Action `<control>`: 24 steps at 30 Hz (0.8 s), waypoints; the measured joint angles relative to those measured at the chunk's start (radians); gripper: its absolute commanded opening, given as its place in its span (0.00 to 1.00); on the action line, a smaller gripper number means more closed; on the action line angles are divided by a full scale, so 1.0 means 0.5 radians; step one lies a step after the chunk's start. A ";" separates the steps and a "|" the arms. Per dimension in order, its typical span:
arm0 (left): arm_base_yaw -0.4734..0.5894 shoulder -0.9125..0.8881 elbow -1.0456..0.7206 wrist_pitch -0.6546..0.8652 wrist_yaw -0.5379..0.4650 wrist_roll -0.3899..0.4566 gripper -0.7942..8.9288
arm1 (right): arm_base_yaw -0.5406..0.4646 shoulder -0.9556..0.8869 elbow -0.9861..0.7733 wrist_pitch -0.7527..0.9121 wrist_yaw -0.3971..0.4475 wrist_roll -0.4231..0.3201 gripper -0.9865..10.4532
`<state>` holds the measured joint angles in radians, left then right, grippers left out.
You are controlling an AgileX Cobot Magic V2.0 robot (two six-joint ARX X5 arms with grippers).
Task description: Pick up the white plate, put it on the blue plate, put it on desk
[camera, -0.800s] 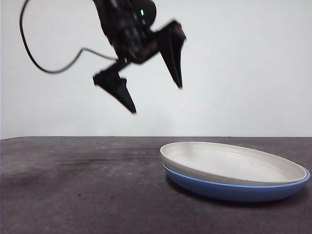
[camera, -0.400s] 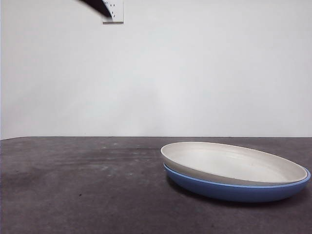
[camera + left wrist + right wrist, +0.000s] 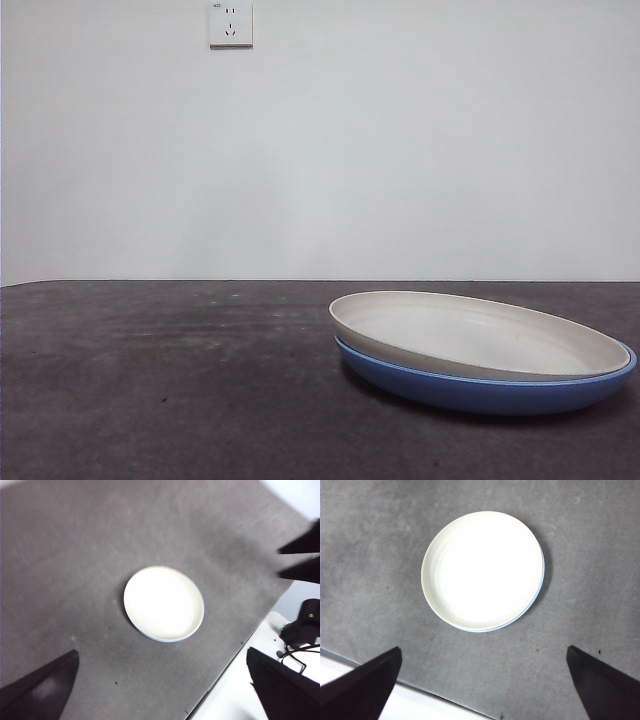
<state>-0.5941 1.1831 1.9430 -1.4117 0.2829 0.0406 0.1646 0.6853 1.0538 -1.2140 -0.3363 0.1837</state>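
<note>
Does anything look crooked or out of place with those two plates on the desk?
Slightly. The white plate sits in the blue plate off-centre and tilted: the front view shows its left rim overhanging and raised, and its right rim lower. Nothing looks cracked or spilled. Both hands, left hand and right hand, hang open high above.

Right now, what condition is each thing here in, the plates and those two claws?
white plate: nested in the blue plate, tilted.
blue plate: flat on the desk, under the white one.
left gripper: open, high above the plates.
right gripper: open, high above the plates.
</note>
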 measured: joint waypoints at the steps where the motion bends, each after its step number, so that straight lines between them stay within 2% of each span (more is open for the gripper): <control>1: 0.000 -0.075 -0.035 0.000 0.000 0.008 0.66 | 0.000 0.029 0.000 0.005 -0.002 0.000 0.58; 5: 0.000 -0.378 -0.265 0.002 0.000 0.043 0.66 | 0.000 0.169 0.000 0.042 -0.010 -0.007 0.58; 10: 0.000 -0.738 -0.617 0.002 -0.002 0.044 0.66 | 0.000 0.369 0.000 0.153 -0.169 -0.034 0.58; 14: 0.000 -0.963 -0.816 0.002 -0.002 0.041 0.66 | 0.000 0.513 -0.011 0.230 -0.182 -0.059 0.58; 24: 0.000 -1.275 -1.104 0.002 -0.002 -0.061 0.66 | -0.053 0.845 -0.484 0.758 -0.343 -0.084 0.58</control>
<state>-0.5941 0.5457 1.3911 -1.4109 0.2821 0.0101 0.1379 1.1080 0.8116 -0.8349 -0.5079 0.1417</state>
